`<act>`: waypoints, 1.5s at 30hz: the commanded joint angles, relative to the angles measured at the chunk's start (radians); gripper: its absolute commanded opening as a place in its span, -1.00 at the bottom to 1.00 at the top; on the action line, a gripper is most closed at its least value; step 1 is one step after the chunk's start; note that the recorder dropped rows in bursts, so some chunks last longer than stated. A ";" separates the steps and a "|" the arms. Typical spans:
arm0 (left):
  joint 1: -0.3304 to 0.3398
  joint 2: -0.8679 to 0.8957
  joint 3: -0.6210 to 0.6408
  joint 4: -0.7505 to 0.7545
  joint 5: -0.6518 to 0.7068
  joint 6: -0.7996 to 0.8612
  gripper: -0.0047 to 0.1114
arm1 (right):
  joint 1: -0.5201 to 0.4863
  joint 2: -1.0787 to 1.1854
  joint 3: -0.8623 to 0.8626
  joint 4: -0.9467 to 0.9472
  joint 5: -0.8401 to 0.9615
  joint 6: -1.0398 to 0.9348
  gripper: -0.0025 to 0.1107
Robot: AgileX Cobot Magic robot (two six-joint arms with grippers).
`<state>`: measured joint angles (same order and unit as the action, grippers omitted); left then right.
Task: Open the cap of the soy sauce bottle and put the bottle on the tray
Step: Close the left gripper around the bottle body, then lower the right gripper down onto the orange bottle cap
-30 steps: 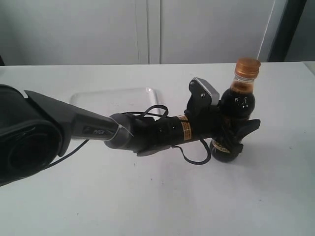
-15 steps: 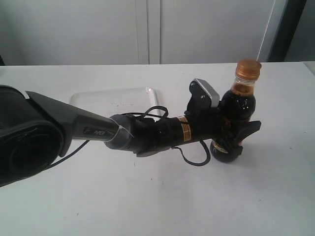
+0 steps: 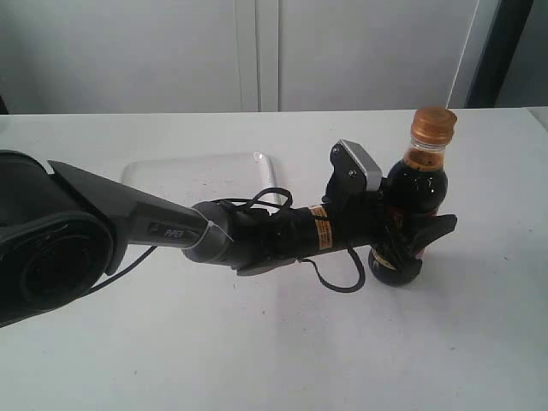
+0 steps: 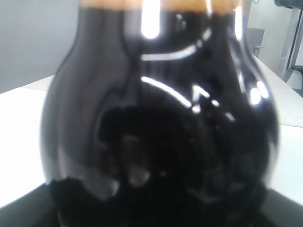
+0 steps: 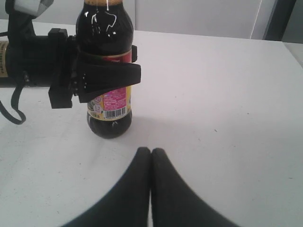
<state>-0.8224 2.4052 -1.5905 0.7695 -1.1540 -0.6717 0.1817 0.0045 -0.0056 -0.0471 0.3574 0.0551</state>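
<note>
- The left hand (image 3: 411, 233) is clamping the soy sauce bottle (image 3: 417, 181) around its labelled middle, one finger on each side. The bottle is standing upright, its base apparently resting on the table (image 3: 257, 342), well to the right of the tray (image 3: 171, 175).
- The right hand (image 5: 150, 158) is gripping nothing; its fingertips are pressing together, and it is pointing past the bottle at empty space, well off from it.
- As I am judging it, the step in hand is steadying the bottle for opening: the cap (image 3: 432, 122) is sitting shut on the neck (no spout is showing).
- The next move is calling for the right hand to part its fingers, rise to the cap and lever the flip-top up, with the left hand bracing the bottle against tipping. Only after that is the carry across to the tray coming due.
- The bottle is holding dark liquid up into its neck. The tray is showing nothing on the part that the arm is not hiding.
</note>
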 commanded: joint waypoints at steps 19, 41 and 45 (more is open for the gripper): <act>-0.005 -0.008 -0.003 0.002 -0.067 -0.009 -0.91 | -0.004 -0.005 0.006 0.054 -0.389 0.016 -0.96; -0.005 -0.008 -0.003 0.016 -0.067 -0.009 -0.91 | -0.004 0.274 -0.272 0.006 -0.597 0.088 -0.96; -0.005 -0.008 -0.003 0.016 -0.067 -0.009 -0.91 | -0.004 0.430 -0.361 0.003 -0.520 -0.055 -0.96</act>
<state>-0.8224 2.4059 -1.5905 0.7837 -1.1650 -0.6717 0.1817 0.3651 -0.3265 -0.0314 -0.2138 0.0813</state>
